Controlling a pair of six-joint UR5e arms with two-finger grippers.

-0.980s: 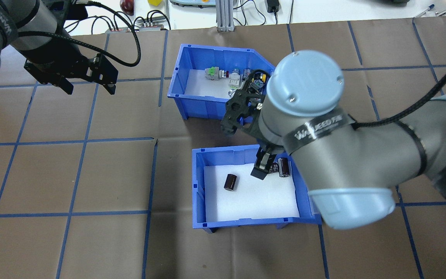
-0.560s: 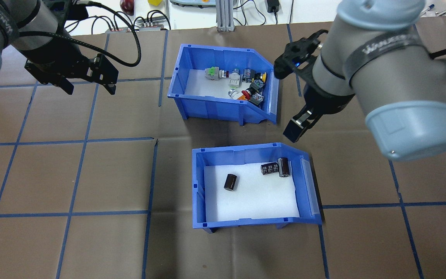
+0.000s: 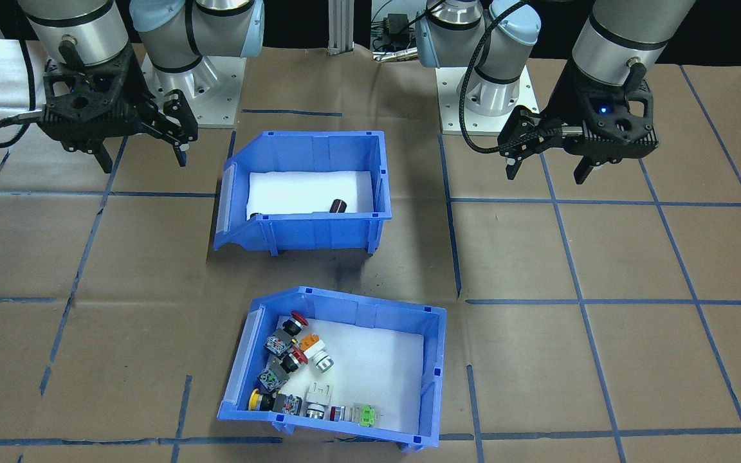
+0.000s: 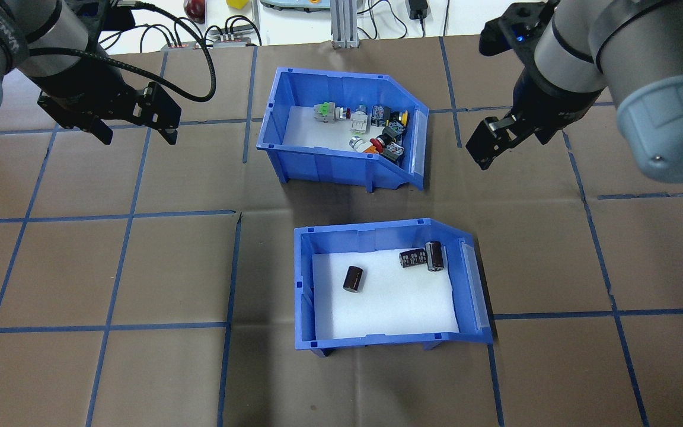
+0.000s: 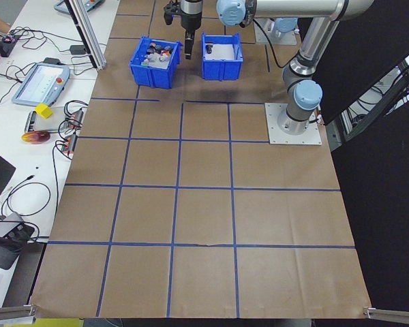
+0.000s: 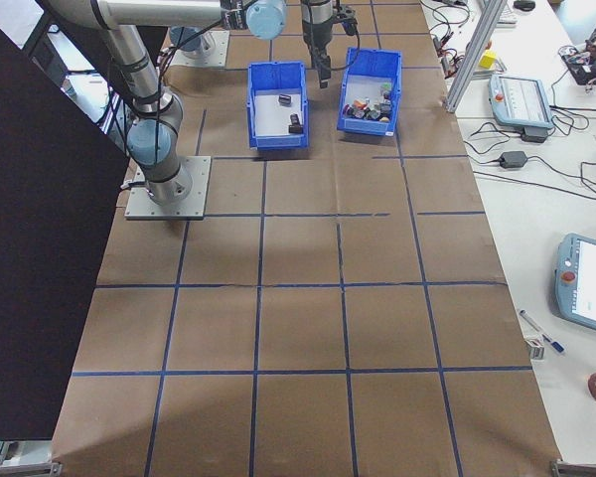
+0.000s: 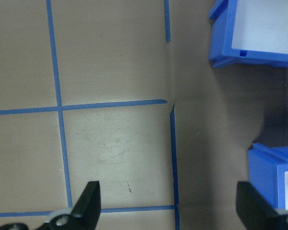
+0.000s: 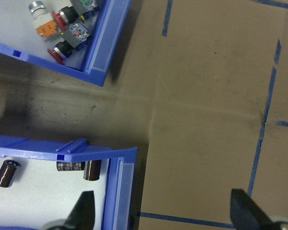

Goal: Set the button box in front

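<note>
Both claws spread, empty: right claw (image 4: 491,144) sits just off the button box's (image 4: 341,157) clear-lipped end, nearer than left claw (image 4: 137,131) beyond its opposite wall.

We are seeing a blue button box (image 4: 324,160) with a white floor holding red, yellow, orange and green buttons (image 4: 377,127). A second blue bin (image 4: 377,341) is showing a white floor and black cylinders (image 4: 353,279). The brown table (image 4: 110,367) is carrying a blue line grid. Both grippers are showing black: left gripper (image 4: 137,135), right gripper (image 3: 142,157).
</note>
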